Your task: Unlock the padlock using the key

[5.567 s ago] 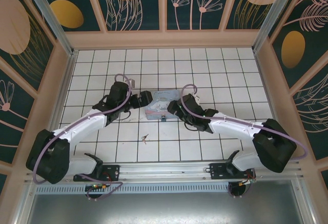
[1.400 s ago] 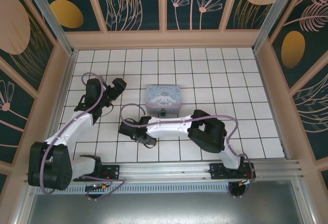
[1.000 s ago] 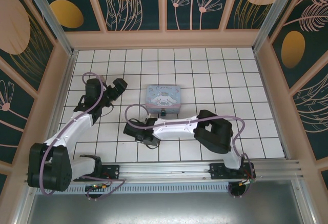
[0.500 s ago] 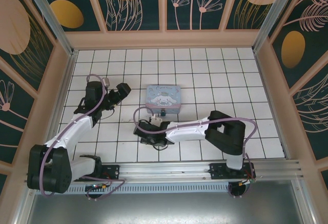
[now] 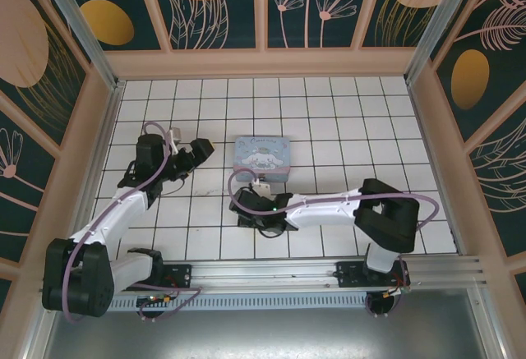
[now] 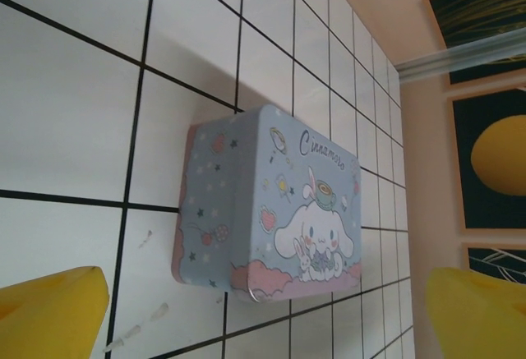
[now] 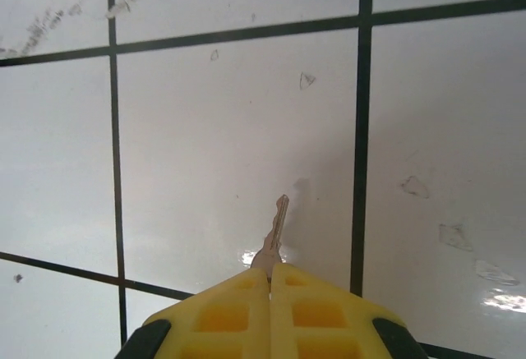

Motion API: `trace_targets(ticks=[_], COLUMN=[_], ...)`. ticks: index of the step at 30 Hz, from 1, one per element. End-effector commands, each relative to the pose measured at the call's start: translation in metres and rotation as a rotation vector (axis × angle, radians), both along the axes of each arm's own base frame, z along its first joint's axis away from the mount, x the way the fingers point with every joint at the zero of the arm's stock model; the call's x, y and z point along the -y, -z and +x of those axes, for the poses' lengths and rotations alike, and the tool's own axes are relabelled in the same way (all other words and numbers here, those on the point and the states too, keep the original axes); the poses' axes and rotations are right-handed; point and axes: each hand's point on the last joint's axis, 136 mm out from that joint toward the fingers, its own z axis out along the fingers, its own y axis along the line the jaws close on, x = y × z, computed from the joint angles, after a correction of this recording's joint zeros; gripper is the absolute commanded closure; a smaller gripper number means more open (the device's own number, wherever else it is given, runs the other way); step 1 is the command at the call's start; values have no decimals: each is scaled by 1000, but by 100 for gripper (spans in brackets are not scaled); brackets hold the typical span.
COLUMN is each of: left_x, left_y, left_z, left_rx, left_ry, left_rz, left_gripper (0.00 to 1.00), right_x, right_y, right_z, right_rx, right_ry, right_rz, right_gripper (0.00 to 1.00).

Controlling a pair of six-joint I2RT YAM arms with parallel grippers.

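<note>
Right wrist view: the right gripper (image 7: 269, 292) has its yellow fingertips pressed together, pinching the key (image 7: 274, 229) by its head. The key sits at lower centre of the frame over a white tile (image 7: 214, 154) — long axis near vertical, tip pointing up and slightly right.

Left wrist view: the left gripper (image 6: 263, 316) is spread wide — its fingertips (image 6: 51, 314) sit in the bottom corners, with the pastel blue tin (image 6: 271, 203) at frame centre.

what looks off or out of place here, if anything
Nothing serious. The key sits pinched in the right fingers, its blade poking out slightly askew rather than straight. The floor tiles carry scuffs and smears near it. The tin looks undamaged.
</note>
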Motion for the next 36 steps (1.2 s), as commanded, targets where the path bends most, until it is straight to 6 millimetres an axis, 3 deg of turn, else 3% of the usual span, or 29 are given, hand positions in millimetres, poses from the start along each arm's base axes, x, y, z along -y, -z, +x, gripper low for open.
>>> trace_targets(ticks=[1, 11, 15, 26, 30, 36], left_x=[11, 55, 64, 97, 111, 135], left_y=[-11, -10, -10, -34, -44, -56], left_z=[-4, -13, -16, -25, -24, -27], left_rx=[52, 52, 48, 68, 87, 106], left_ry=[62, 178, 191, 290, 336, 418], left_rz=[-25, -23, -41, -153, -166, -207], left_gripper=[1, 1, 2, 3, 7, 14], right_x=[8, 32, 39, 65, 75, 71], right_y=[-15, -35, -53, -117, -129, -138], right_z=[9, 17, 20, 35, 44, 52], right_rx=[57, 126, 176, 355, 387, 406], right_ry=[8, 26, 19, -14, -12, -42], right_rz=[42, 145, 221, 463, 490, 517], right_gripper=[100, 100, 100, 100, 100, 100])
